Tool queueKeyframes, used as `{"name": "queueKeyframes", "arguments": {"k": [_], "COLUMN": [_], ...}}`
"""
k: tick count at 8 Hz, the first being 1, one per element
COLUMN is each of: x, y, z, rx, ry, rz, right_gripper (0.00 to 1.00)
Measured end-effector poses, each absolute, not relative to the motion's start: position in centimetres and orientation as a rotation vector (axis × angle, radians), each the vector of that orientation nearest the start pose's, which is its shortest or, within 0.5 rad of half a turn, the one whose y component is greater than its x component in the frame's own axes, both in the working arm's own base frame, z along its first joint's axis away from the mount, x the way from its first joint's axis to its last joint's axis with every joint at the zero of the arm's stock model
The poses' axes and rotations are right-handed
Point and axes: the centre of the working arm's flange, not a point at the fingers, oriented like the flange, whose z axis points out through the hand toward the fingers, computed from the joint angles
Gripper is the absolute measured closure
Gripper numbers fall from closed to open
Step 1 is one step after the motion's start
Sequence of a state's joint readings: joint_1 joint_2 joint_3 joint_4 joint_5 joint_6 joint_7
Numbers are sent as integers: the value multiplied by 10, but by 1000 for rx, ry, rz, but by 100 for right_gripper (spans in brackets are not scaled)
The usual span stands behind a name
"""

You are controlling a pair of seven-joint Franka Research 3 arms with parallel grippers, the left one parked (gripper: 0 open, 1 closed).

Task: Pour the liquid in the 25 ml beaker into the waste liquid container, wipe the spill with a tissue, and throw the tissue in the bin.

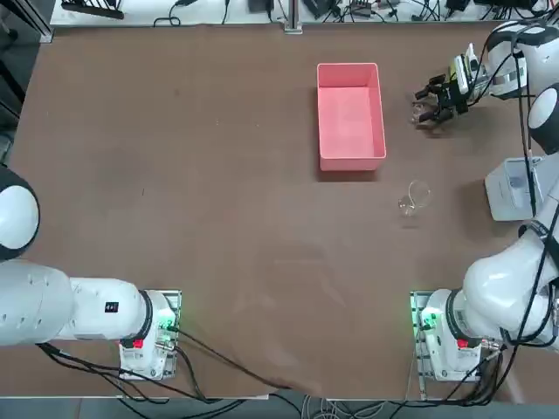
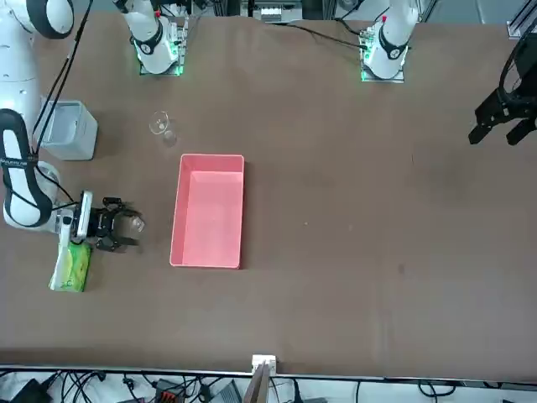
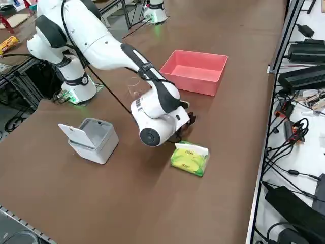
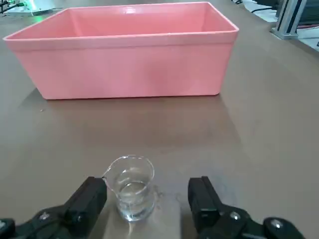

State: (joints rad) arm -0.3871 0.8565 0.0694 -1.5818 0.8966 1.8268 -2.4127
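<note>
Top view: right gripper sits low over the table, fingers spread wide, nothing clamped. Pink tray, the waste liquid container, lies just beyond the fingertips. A larger clear beaker stands well apart from the fingers, back toward the arm's base. Grey bin is off to the outer side.

Front view: gripper open, tiny 25 ml beaker seen as a faint glint at the fingertips. Green tissue pack lies just beside the wrist. Tray ahead of the fingers, bin well apart.

Right side view: the arm's wrist hides the fingers. Tissue pack beside the wrist, bin with lid up, tray beyond.

Right wrist view: both fingers wide apart, 25 ml beaker upright between them, closer to one finger, not gripped, some clear liquid inside. Tray straight ahead.
</note>
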Motion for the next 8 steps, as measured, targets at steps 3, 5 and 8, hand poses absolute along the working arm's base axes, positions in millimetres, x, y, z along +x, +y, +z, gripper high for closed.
{"name": "queueKeyframes", "arguments": {"k": [3, 5, 8], "x": [626, 625, 624], "y": [-143, -142, -140], "z": [123, 119, 111], "rx": [-1616, -1615, -1614], "ry": [-1608, -1606, -1602], "rz": [-856, -853, -848], "right_gripper": [0, 0, 0]}}
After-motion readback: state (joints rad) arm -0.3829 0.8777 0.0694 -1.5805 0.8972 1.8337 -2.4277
